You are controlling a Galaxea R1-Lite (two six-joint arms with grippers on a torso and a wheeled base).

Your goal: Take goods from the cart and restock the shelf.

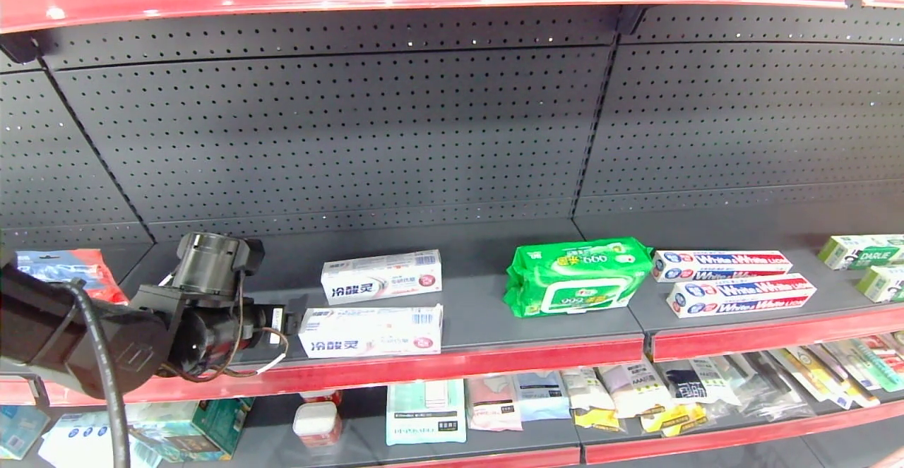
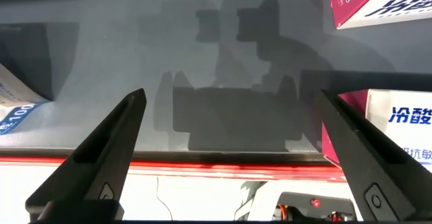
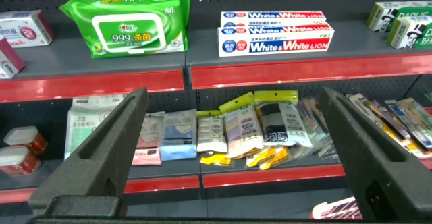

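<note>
Two white toothpaste boxes lie on the grey shelf (image 1: pixel 466 316), one at the back (image 1: pixel 381 276) and one at the red front edge (image 1: pixel 371 332). My left gripper (image 1: pixel 286 321) hangs over the shelf just left of the front box, open, with nothing between its fingers. In the left wrist view the left gripper (image 2: pixel 231 94) faces bare shelf, the front box (image 2: pixel 405 126) beside one finger and the back box (image 2: pixel 378 1) farther off. My right gripper (image 3: pixel 234 92) is open and empty, held back from the shelving, facing it.
A green wipes pack (image 1: pixel 575 276) (image 3: pixel 128 21) and two long white toothpaste boxes (image 1: pixel 738 281) (image 3: pixel 273 38) lie further right, green boxes (image 1: pixel 861 250) at the far right. A red-blue packet (image 1: pixel 63 270) lies left. Small packets (image 3: pixel 256 126) fill the lower shelf.
</note>
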